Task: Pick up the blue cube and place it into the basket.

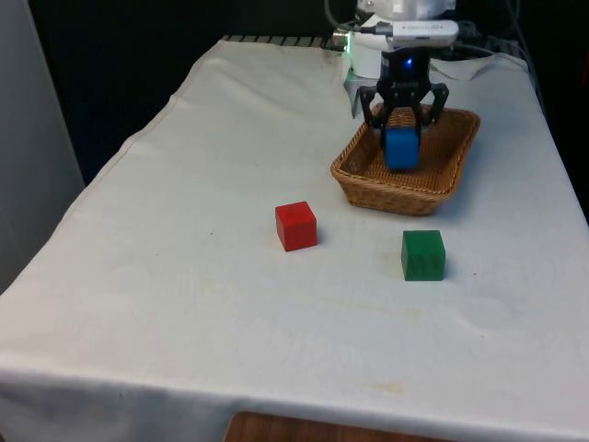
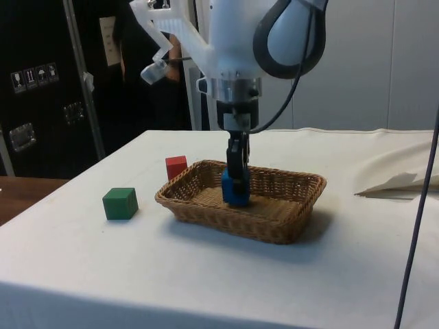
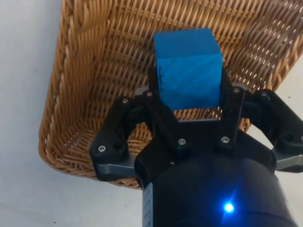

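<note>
Gripper (image 1: 402, 129) clamped on blue cube (image 1: 401, 147), low inside wicker basket (image 1: 405, 191), red cube (image 1: 295, 226) and green cube (image 1: 422, 255) apart on white cloth (image 1: 184, 276).

1. Red cube (image 1: 295, 226) — resting flat on the white cloth (image 1: 230, 313), near the front view's middle; in the side view (image 2: 176, 166) partly hidden behind wicker.
2. Green cube (image 1: 423, 255) — also flat on the cloth, toward the front view's right, well apart from the red one; in the side view (image 2: 120, 203) standing alone near the worktop edge.
3. Cloth draped over the worktop, lightly creased, with a rumpled fold (image 2: 398, 184) in the side view.
4. Dark cabinets (image 2: 41, 89) behind the worktop in the side view.
</note>
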